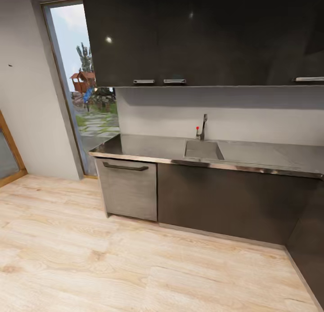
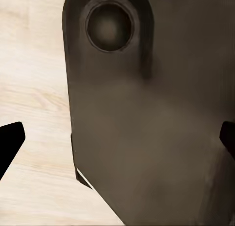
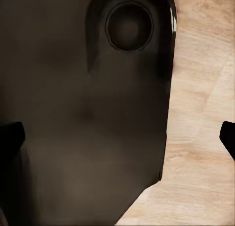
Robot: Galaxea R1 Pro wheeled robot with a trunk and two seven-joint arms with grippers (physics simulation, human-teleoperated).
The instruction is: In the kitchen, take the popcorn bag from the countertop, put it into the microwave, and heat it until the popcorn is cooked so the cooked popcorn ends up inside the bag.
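The robot stood out on the pale wood floor [image 1: 135,267], facing a run of dark kitchen units, with neither the popcorn bag nor the microwave anywhere on the stretch I could see. The step in hand looked to be the search itself: getting the base round to wherever those two things stood. To my mind the sound way was to roll on slowly along the units, keeping the head trained on the worktop so the bag's tan shape would show early, and to hold both arms tucked until the base had stopped square to it.

Above hung a bank of glossy dark wall cupboards [image 1: 202,33] with short metal pulls. Below ran the table [image 1: 144,146], a grey steel top, shiny enough to mirror the wall, with a thin bright front edge. A grey-fronted appliance [image 1: 128,190] with a dark bar handle sat under its left end. At far left a tall window [image 1: 87,87] gave onto a garden. Let into the steel was a sink [image 1: 203,150], and behind it a slim tap [image 1: 204,125] with a small red knob.

The left tool [image 2: 117,143] hung with its dark fingertips [image 2: 10,143] spread wide, nothing between them, the robot's own dark body behind. The right tool [image 3: 117,138] was likewise released, over floor and body.
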